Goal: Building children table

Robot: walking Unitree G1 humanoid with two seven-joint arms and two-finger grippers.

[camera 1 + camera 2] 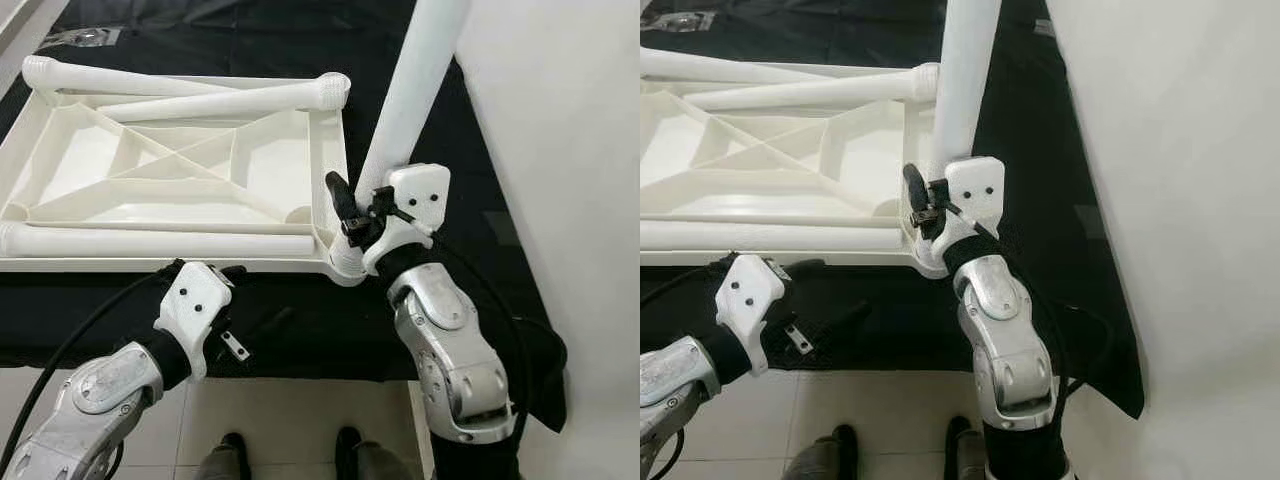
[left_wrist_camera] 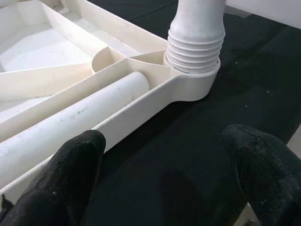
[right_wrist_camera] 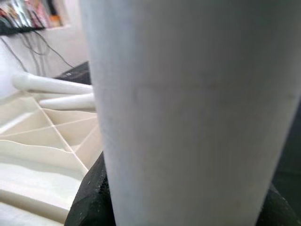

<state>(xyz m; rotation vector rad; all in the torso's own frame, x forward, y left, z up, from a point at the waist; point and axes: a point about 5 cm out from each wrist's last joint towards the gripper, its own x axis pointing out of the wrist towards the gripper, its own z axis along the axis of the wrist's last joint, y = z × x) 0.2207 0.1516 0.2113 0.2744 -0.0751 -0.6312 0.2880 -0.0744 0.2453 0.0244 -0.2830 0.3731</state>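
1. The right gripper (image 1: 352,215) is pinched around a white leg (image 1: 410,85), low down near its bottom end. One black finger (image 1: 340,195) shows on the side of the leg that faces the tabletop.
2. That leg stands almost straight up, leaning a little. Its ridged end (image 2: 194,49) sits in the round corner socket (image 2: 197,84) of the tabletop (image 1: 180,165).
3. The left gripper (image 2: 164,179) is spread wide and holds nothing. Its two black fingertips (image 2: 70,165) hang over the black cloth (image 2: 188,141), just in front of the tabletop's near edge and close to the socket.
4. The tabletop is white and lies upside down, like a shallow tray with ribs crossing inside it.
5. Three more legs lie on the tabletop. One (image 1: 150,243) lies along the near edge. Two (image 1: 230,100) lie at the far side, and they meet near the middle of that side.
6. The cloth covers a low surface under the tabletop.
7. A white wall (image 1: 560,150) is on the right.
8. Two shoes (image 1: 290,450) show on the tiled floor below.
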